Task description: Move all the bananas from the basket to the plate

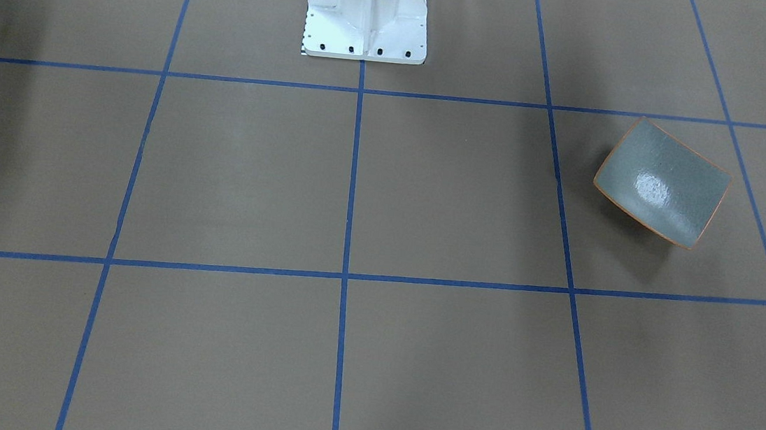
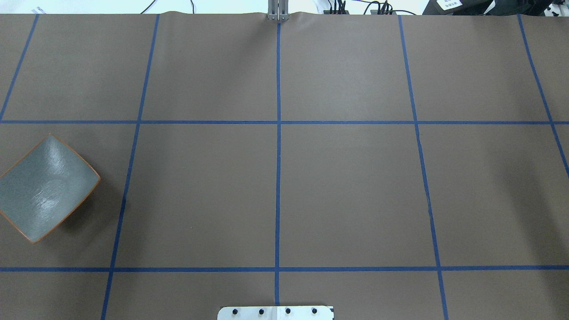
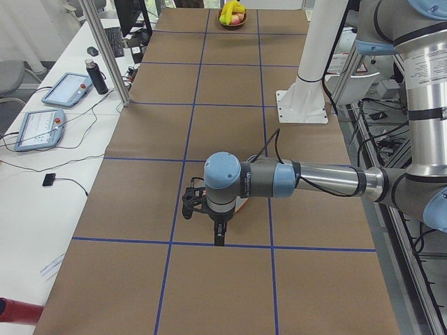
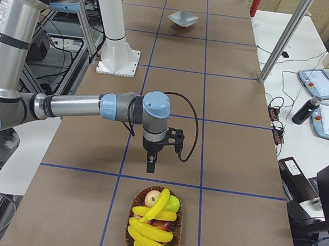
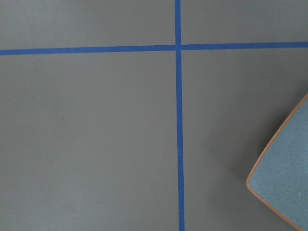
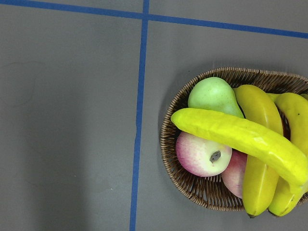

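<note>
Brown paper point(image 2: 355, 191), ruled into squares by blue tape point(image 2: 278, 178), spreads under everything. Nearest in the right-side view, a wicker basket point(image 6: 192, 185) holds the bananas point(image 6: 231, 134), heaped with a red apple point(image 6: 199, 154) and a green pear point(image 6: 214, 96); one banana lies across the top of the pile. Just beside the basket, the right gripper point(image 4: 150, 168) hangs fingers-down over the paper, apart from the fruit and holding none of it. Whether its jaws are parted or closed cannot be told from this side view. Farther from the basket stands the white pedestal point(image 4: 118, 56). Farthest from the basket, at the opposite end, sits the grey-green plate point(image 2: 44, 189). The left gripper point(image 3: 219, 241) hangs just beside it, and its jaw state cannot be told either.
</note>
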`<state>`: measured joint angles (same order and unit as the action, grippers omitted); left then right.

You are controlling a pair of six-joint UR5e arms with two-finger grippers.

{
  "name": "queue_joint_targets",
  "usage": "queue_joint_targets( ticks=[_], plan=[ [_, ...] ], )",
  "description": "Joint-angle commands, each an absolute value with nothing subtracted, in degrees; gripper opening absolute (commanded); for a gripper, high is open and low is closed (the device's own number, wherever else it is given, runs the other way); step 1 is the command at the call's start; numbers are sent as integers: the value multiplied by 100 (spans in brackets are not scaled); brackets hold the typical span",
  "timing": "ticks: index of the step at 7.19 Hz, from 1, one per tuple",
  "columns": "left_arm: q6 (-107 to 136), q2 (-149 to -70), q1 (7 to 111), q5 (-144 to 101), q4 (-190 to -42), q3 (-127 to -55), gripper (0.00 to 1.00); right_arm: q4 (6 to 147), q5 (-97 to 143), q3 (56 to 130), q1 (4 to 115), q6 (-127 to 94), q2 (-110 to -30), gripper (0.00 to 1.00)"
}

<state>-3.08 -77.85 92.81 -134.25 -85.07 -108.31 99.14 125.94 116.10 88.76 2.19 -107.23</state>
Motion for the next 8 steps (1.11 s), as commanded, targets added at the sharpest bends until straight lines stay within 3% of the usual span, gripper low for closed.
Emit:
queue_joint_targets(
  ticks=[1,5,8],
  plan=[
    [-308,-7752,9272,-13430,-8517,-11046,100,9914,12603,11628,8868,220,-10714,100],
    [-308,-7734,9273,-13430,-8525,-11057,100,9679,12920,11524,8868,193,-10189,100],
    [-308,-7717,9272,-13438,-8525,-11057,100,8828,12929,11015,8886,779,-10510,100]
  ],
)
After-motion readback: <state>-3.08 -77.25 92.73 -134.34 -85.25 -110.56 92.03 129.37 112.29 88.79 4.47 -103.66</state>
